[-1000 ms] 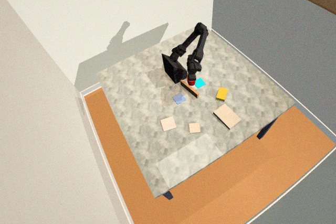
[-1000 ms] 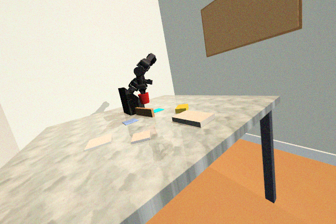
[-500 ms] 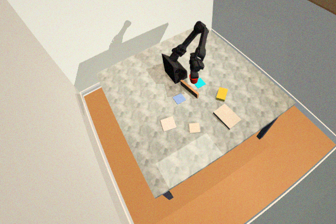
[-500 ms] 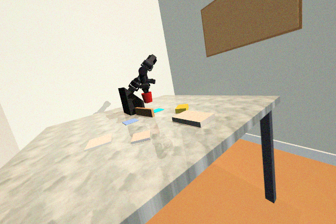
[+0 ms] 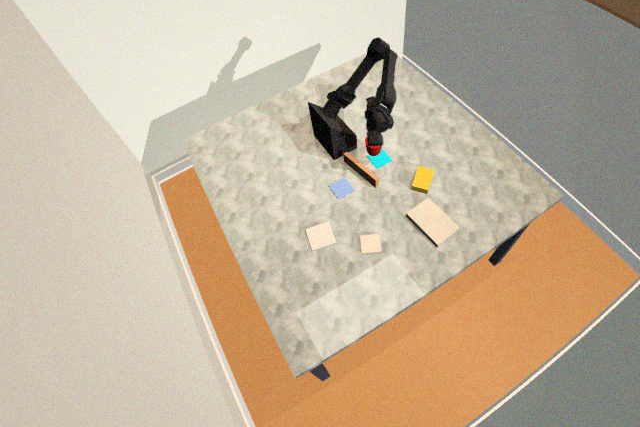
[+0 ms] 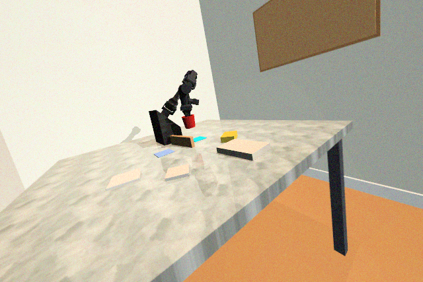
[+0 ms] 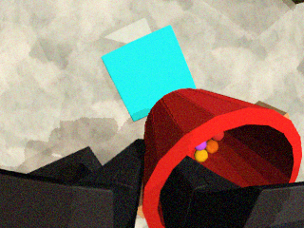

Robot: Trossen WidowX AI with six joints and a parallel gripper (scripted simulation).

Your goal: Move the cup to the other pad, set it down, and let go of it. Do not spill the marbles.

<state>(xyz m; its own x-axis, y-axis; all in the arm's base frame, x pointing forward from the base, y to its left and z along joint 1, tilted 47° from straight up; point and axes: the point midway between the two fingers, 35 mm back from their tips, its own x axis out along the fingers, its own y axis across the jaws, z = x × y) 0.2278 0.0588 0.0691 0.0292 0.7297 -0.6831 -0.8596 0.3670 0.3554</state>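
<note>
Marbles still to be landed: red cup up in the air by the cyan pad

The black two-finger gripper [image 5: 374, 139] [image 6: 187, 114] [image 7: 150, 147] is clamped on the wall of the red tapered cup [image 5: 373, 147] [image 6: 188, 121] [image 7: 171, 114], which hangs above the table near the flat cyan square pad [image 5: 379, 158] [image 6: 199, 139] [image 7: 159, 66]. Biggest worry imo: opening up too high, or coming down off-centre so the base catches the pad edge and tips. A one-sided wall grip could let it swivel too. Only the wrist view shows the small coloured marbles [image 7: 212, 146] inside; the exterior view shows the air under the cup, which the top view can't really. Top view does place the low wooden barrier [image 5: 360, 169] [image 6: 182, 141] left of the cyan pad, blue pad [image 5: 341, 188] [image 6: 164, 152] beyond it.
</note>
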